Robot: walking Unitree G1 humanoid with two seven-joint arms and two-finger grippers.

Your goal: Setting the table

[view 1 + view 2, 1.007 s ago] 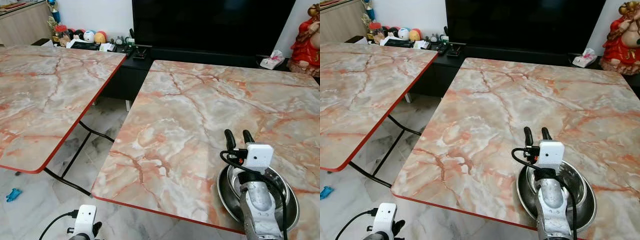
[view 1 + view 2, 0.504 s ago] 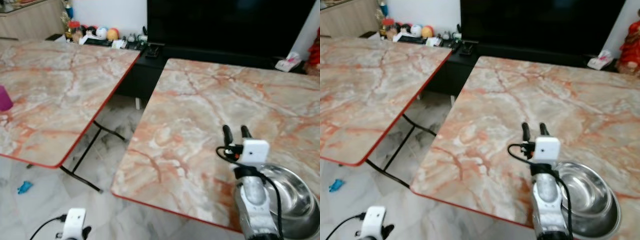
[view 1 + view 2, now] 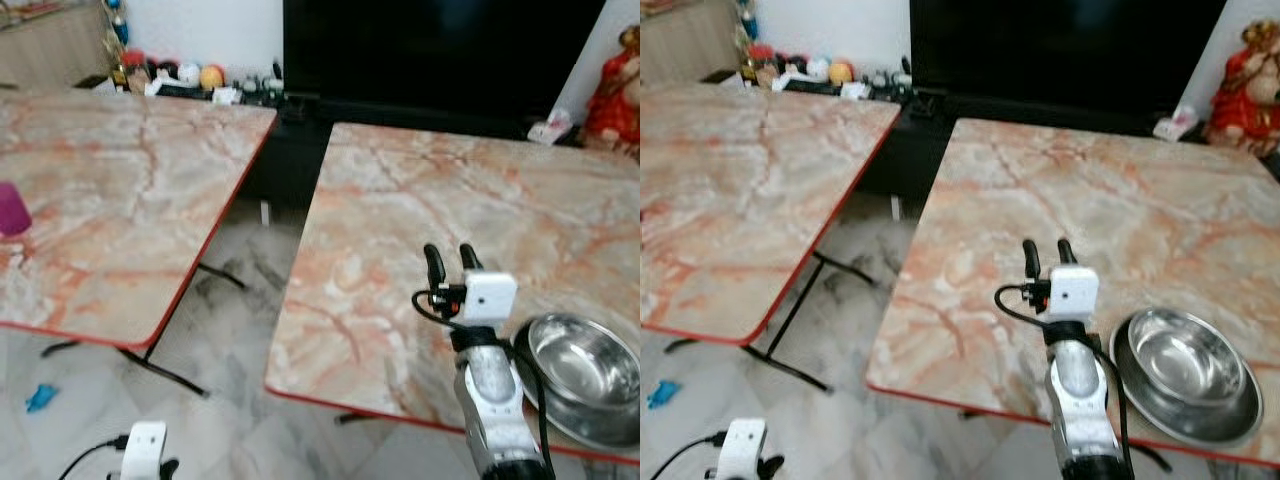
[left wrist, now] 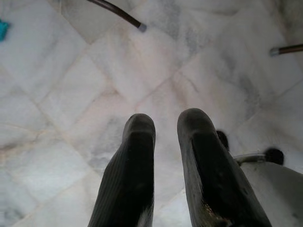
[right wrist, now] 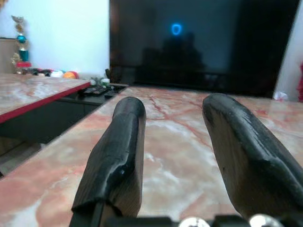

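A steel bowl [image 3: 585,375] sits on the right marble table [image 3: 420,200], close to its red front edge. My right gripper [image 3: 450,258] hovers over that table just left of the bowl, open with nothing between its fingers [image 5: 120,142]. It points toward the far side of the table and the dark TV. A purple cup [image 3: 12,208] stands on the left marble table [image 3: 130,180]. My left gripper [image 4: 165,125] hangs low above the tiled floor, its fingers a little apart and empty.
A gap of marble floor [image 3: 240,300] with black folding legs separates the two tables. A dark TV [image 3: 440,50] and a low stand with small items lie behind. A red figurine [image 3: 615,90] stands at the far right. A blue scrap [image 3: 38,398] lies on the floor.
The whole view has pulled back and shifted. My right arm, earlier above the bowl, now stands left of it, and the bowl lies uncovered on the table.
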